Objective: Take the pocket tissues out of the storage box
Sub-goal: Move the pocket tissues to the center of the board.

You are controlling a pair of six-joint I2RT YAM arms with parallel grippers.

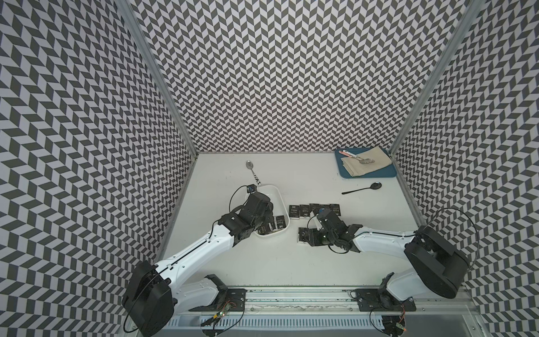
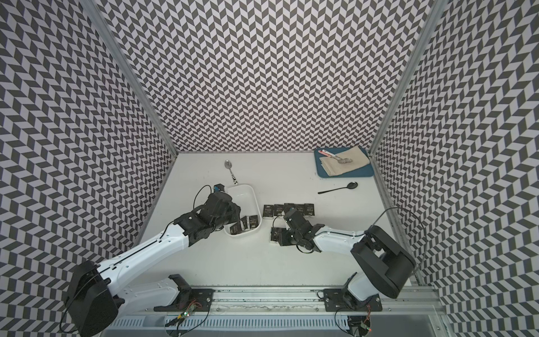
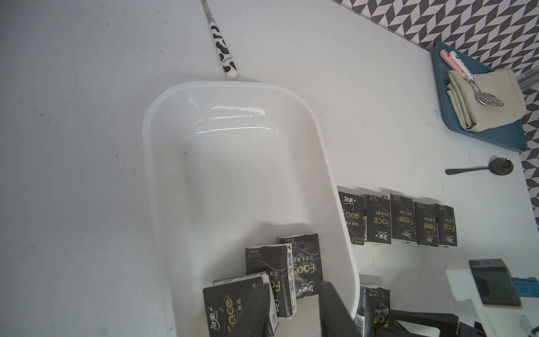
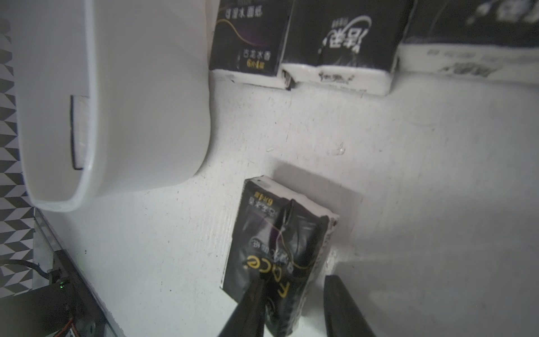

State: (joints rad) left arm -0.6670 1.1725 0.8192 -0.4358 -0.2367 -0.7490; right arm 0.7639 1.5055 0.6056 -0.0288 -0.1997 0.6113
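Chevron-patterned walls close three sides of a white worktop. The storage box lies left of the worktop's centre, its long sides slanting away from the arms. Three pocket tissues crowd its near end, tilted and overlapping, while the far part of its glossy floor is bare. The left gripper hovers above that near end with its fingers apart. One finger appears against the box's right wall and the other appears blurred across the nearest packet's edge. Box floor shows between them, and no packet is clamped.

Just beside the box's right wall, a row of five packets lies edge to edge on the worktop. In the right wrist view the first of them sits against or almost against that wall; I cannot tell which. A lone packet lies flat nearer the arms, apart from the row and from the box's rounded corner. The right gripper straddles it with jaws apart: one finger overlaps its face, and the other stands off it across a strip of worktop.

A cow-patterned spoon ends at the box's far rim. A black spoon lies well apart to the right, in front of a blue tray in the far right corner that carries a beige cloth. Bare worktop stretches along the back between spoon and tray, and from the packets toward the arm bases.
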